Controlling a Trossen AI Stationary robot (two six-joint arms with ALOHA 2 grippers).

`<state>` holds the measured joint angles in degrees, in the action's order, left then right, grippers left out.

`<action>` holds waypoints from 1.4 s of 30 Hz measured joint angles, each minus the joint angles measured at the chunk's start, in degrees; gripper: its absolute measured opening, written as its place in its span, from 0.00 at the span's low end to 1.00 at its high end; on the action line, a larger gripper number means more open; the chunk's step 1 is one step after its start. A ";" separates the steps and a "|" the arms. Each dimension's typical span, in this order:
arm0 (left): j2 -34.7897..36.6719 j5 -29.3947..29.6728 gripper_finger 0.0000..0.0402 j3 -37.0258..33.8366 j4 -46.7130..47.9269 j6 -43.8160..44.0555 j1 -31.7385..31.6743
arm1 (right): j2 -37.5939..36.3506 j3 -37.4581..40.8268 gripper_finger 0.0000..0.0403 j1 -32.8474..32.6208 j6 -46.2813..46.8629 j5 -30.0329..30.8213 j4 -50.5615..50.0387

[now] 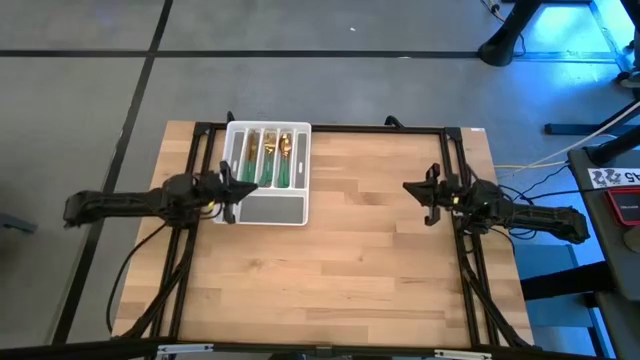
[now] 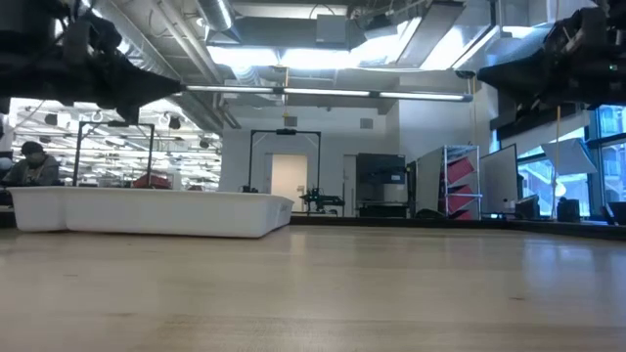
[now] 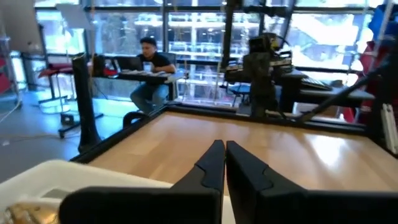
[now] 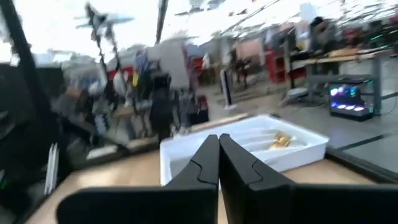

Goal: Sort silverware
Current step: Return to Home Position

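The silverware, gold heads with green handles, lies in the long compartments of the white tray at the table's far left. A few gold heads show in the right wrist view. My left gripper hovers at the tray's left edge, fingers shut and empty. My right gripper hangs over the table's right side, pointing toward the tray, fingers shut and empty.
The wooden table top is bare wood in the middle and near side. A black frame runs along the far edge and down both sides. A person sits at a desk in the room beyond.
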<state>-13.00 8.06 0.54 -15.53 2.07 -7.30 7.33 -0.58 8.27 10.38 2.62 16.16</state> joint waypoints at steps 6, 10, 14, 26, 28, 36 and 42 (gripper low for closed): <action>0.64 6.70 0.02 0.00 2.05 -2.18 10.16 | 0.02 0.04 0.01 0.00 -2.43 -9.25 -4.20; 0.62 8.79 0.01 0.00 6.21 -2.11 14.58 | 0.02 0.06 0.00 0.00 -3.59 -12.27 -5.59; 0.64 8.85 0.02 0.00 7.63 -3.63 16.86 | 0.02 0.07 0.02 0.00 -4.64 -10.47 -9.89; 4.95 18.22 0.00 0.00 11.52 -1.76 17.78 | 0.04 0.07 0.04 0.00 -4.78 -1.25 -15.26; 7.79 17.67 0.00 0.00 11.68 -3.59 17.76 | 0.04 0.07 0.04 0.00 -4.78 -1.23 -15.28; 12.60 6.69 0.00 0.00 12.54 -7.16 12.15 | 0.03 0.09 0.04 0.00 -4.75 -1.25 -15.34; 12.56 -8.85 0.00 0.00 14.39 -5.30 3.20 | 0.04 0.09 0.04 0.00 -4.73 -1.27 -15.40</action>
<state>-0.44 -0.79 0.54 -1.14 -3.23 -4.10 7.38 -0.49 8.27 5.65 1.34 0.76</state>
